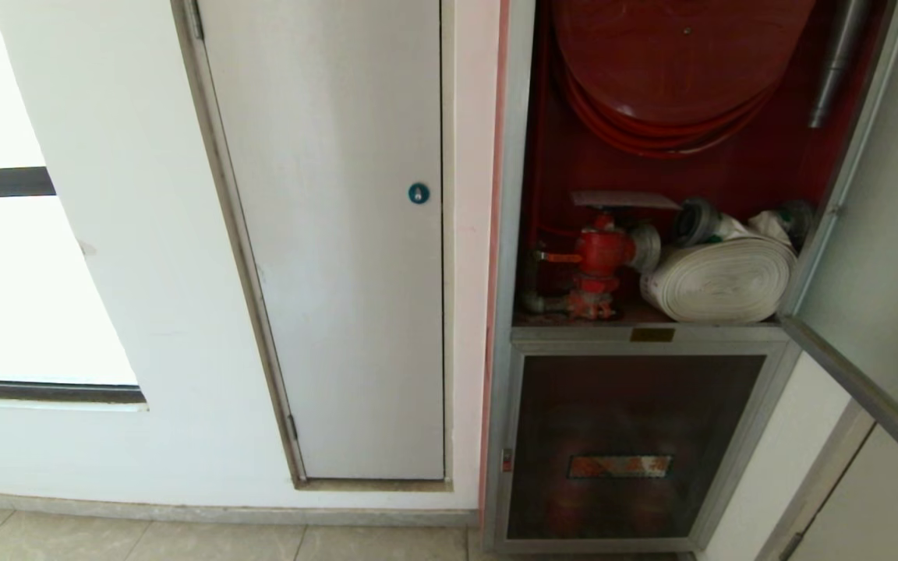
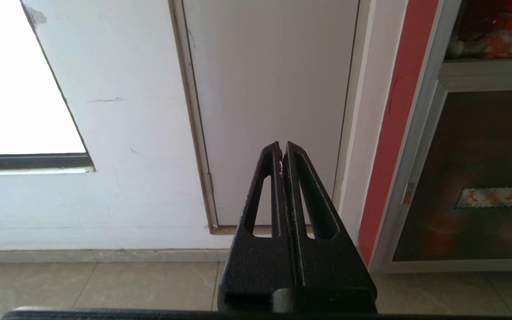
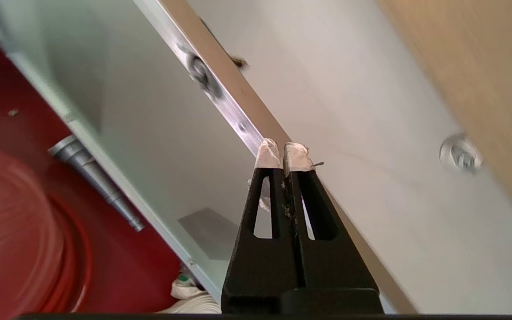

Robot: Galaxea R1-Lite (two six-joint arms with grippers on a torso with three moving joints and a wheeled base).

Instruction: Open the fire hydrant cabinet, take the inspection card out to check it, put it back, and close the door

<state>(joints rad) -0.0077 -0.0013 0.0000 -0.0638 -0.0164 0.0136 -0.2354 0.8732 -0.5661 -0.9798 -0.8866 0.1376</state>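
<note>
The fire hydrant cabinet (image 1: 652, 195) stands open, its door (image 1: 878, 296) swung out toward three o'clock. Inside, the inspection card (image 1: 624, 200) lies flat on top of the red valve (image 1: 601, 257), with the rolled white hose (image 1: 718, 280) just beside it at three o'clock and the red hose reel (image 1: 675, 62) at twelve. The right end effector (image 3: 282, 153) is pinched together on nothing, its taped tips at the door's metal edge. The left end effector (image 2: 282, 151) hangs closed and empty, facing the plain white door (image 2: 269, 89).
</note>
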